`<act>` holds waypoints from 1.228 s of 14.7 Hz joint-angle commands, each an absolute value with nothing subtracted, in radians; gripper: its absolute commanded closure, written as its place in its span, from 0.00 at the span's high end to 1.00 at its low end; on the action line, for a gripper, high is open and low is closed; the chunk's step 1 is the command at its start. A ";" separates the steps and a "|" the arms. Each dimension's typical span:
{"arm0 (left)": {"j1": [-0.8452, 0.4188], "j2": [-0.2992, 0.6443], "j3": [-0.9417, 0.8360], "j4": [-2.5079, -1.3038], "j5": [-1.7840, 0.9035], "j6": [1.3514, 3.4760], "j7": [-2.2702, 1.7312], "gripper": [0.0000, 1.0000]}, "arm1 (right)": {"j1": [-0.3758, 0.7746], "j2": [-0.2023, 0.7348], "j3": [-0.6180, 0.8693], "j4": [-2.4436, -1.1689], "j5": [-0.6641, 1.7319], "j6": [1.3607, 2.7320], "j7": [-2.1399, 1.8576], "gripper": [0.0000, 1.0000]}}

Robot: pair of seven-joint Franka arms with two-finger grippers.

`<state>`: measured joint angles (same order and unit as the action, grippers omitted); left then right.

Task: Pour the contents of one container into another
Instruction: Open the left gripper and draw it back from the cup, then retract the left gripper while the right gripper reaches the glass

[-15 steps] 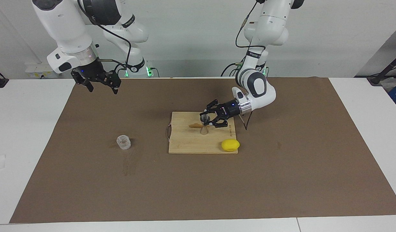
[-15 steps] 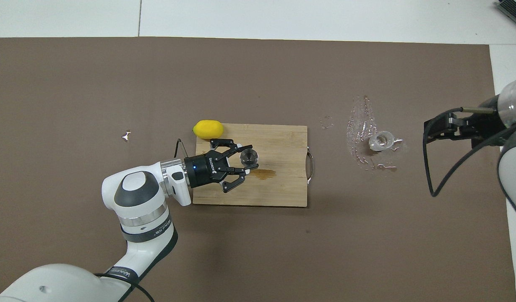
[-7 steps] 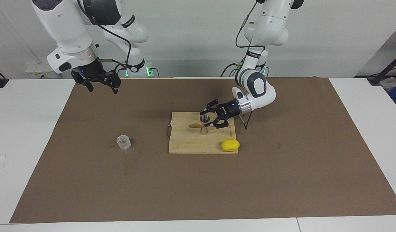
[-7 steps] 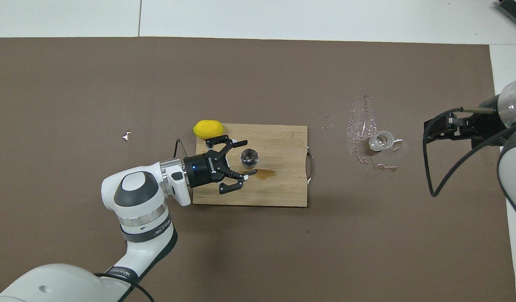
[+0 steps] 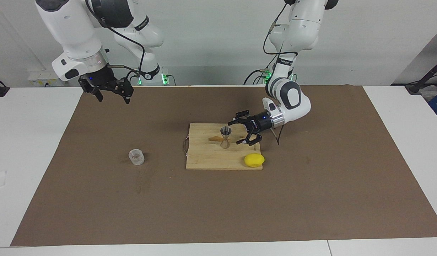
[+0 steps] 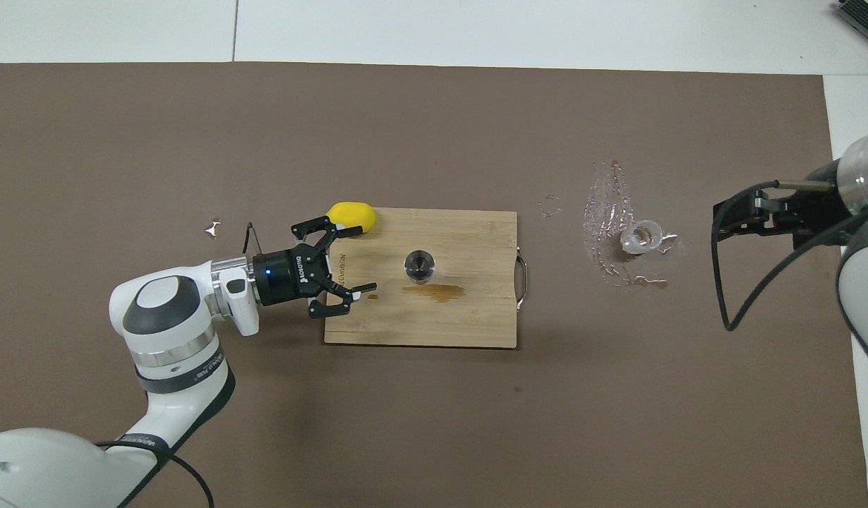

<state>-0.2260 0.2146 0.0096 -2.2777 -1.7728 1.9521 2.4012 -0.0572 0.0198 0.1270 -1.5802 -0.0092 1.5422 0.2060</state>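
A brown mat [image 5: 311,199] covers most of the bench, leaving white strips at both ends and along the edge farthest from the robots. Near the mat's middle lies a wooden cutting board [image 5: 204,160], its metal handle [image 6: 523,282] turned toward the right arm's end. A brown spill [image 6: 437,291] stains the board just beside the metal jigger [image 5: 225,137], which stands upright and alone near the board's centre. A yellow lemon [image 5: 254,160] sits at the board's corner toward the left arm's end, on the edge farther from the robots.

The left gripper [image 5: 244,133] hovers over that end of the board, fingers spread wide and holding nothing, apart from the jigger.

The glass cup [image 5: 136,156] stands on the mat toward the right arm's end, amid wet splashes [image 6: 603,212].

The right gripper [image 5: 110,93] waits raised, empty, fingers parted, over the middle of the mat's right end.
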 commanded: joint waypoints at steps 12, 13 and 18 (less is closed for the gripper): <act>0.323 0.235 0.009 -2.041 -0.861 1.638 2.410 1.00 | -0.113 -0.008 0.129 -1.603 -0.011 1.565 0.186 1.00; 0.336 0.259 0.009 -1.984 -0.821 1.625 2.408 1.00 | -0.130 -0.008 0.129 -1.601 -0.011 1.569 0.186 1.00; 0.362 0.349 0.011 -1.705 -0.634 1.525 2.342 1.00 | -0.127 -0.017 0.135 -1.618 -0.008 1.575 0.248 0.99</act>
<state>0.3382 0.2696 0.0194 -1.8679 -0.7069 1.5990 2.3724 -0.1185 0.0089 0.1256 -1.5811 -0.0092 1.5517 0.2116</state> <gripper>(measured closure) 0.000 0.013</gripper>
